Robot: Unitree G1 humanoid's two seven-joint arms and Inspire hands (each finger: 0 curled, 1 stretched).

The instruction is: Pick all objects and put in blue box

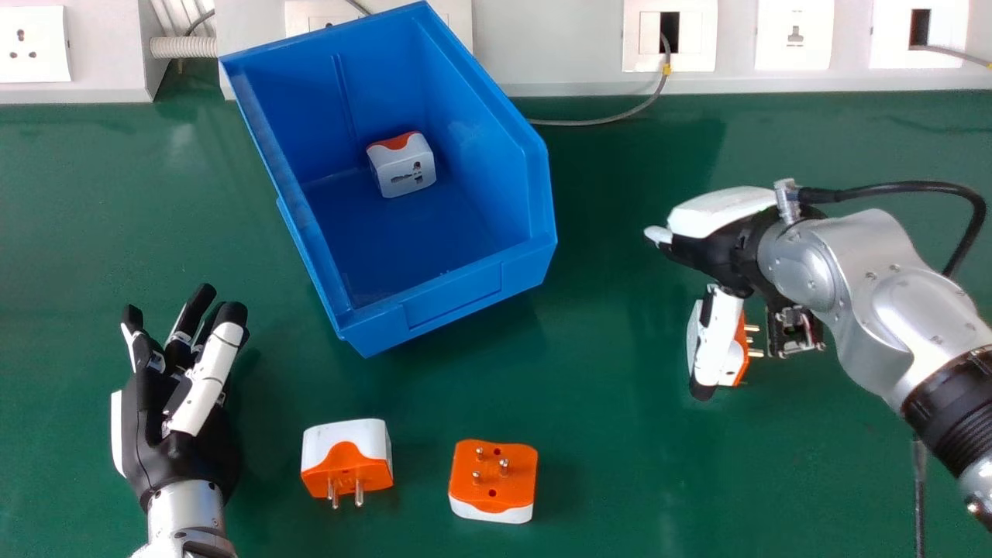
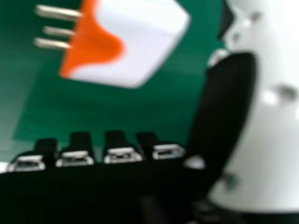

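The right hand [image 1: 721, 252] is relaxed and gripping nothing, its thumb [image 1: 719, 329] beside a plug adapter [image 2: 131, 42]. If it closes off-centre, I'd expect the thumb to nudge the adapter away, or the fingers to snag its metal pins [image 2: 53, 44] and twist it. 2 more adapters [image 1: 493, 477] sit on the worktop [image 1: 604, 465]; the blue box [image 1: 453, 294] holds 1. The left hand [image 1: 182, 449] rests at the head view's left.
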